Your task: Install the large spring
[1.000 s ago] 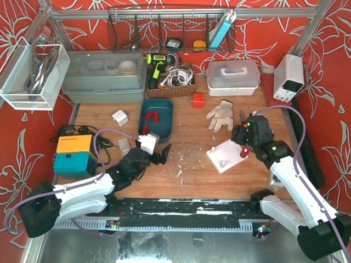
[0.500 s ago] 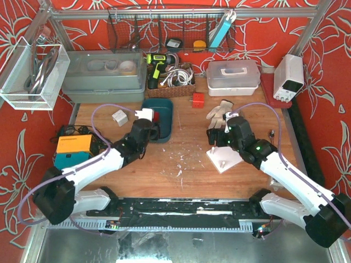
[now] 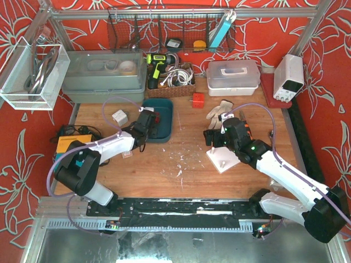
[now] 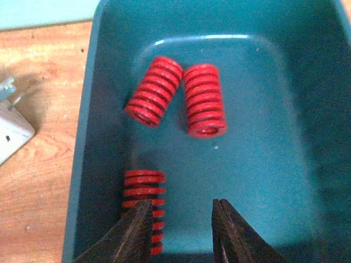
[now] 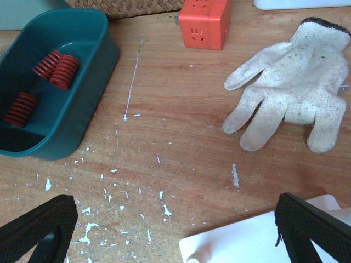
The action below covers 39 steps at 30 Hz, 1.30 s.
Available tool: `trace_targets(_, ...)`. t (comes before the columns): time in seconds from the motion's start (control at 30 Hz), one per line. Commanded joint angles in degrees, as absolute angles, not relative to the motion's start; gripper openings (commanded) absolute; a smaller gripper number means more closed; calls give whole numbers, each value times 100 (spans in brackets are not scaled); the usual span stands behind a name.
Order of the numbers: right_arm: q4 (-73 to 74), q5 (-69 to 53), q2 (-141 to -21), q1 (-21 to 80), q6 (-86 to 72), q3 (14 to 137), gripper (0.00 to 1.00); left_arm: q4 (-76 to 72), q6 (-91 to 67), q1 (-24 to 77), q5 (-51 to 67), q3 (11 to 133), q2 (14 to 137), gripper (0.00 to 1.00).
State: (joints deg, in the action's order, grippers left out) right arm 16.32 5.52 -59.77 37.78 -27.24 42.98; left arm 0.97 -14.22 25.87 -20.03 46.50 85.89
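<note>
On scratched wooden table (image 5: pixel 181 82), your right gripper (image 5: pixel 174 205) gaped wide over flat white plate (image 5: pixel 247 241). Rounded teal plastic bin (image 4: pixel 82 137) held ribbed red coils: spring pair (image 4: pixel 204 101) touching side by side, third spring (image 4: pixel 143 189) by near wall. Your left gripper (image 4: pixel 180 205) hung inside bin, fingers partly spread, one tip overlapping third spring; contact unclear.

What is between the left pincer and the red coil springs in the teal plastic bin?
Nothing visible. The partly open left pincer hangs over the teal plastic bin; only bare bin floor separates it from the two red coil springs ahead. Another red spring lies beside one finger.
</note>
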Motion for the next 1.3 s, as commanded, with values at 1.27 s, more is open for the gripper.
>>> trace_targets(1.27,1515,929,-5936,3814,-2522,4172,98,1032,-1355,2241,-1723,5906,10805,41)
